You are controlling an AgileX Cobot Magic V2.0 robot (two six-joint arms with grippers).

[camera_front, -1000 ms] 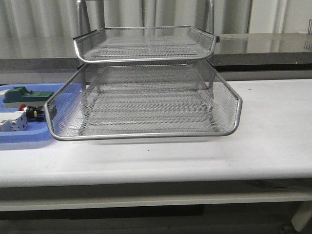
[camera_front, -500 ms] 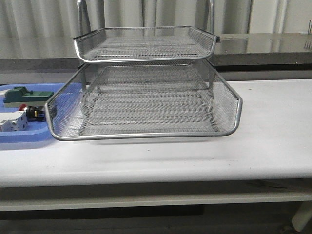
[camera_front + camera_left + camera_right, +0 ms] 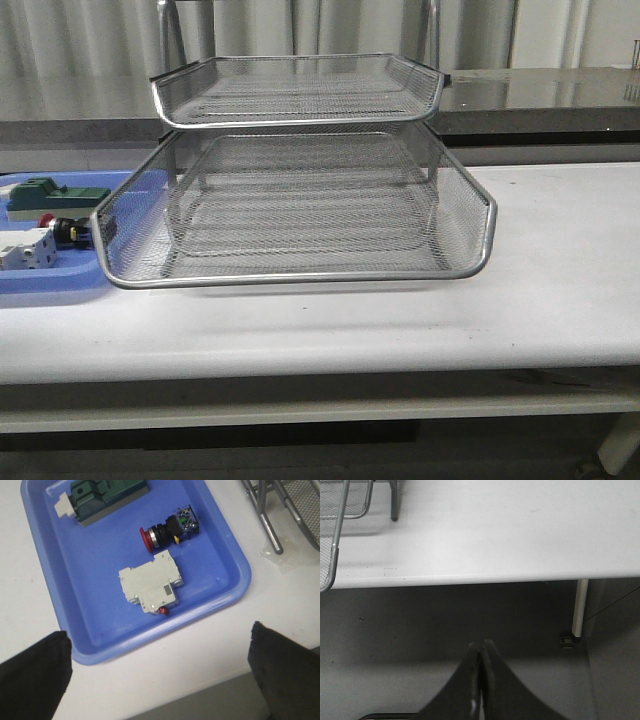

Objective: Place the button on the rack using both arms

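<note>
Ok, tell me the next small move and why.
Probably lower the left gripper over the button: its fingers are spread wide and hold nothing, the button lies loose in the blue tray, and the rack holds nothing. The right gripper is closed, off the table edge.

The red-capped button is lying on its side in a blue tray, just beside the empty wire-mesh rack.
</note>
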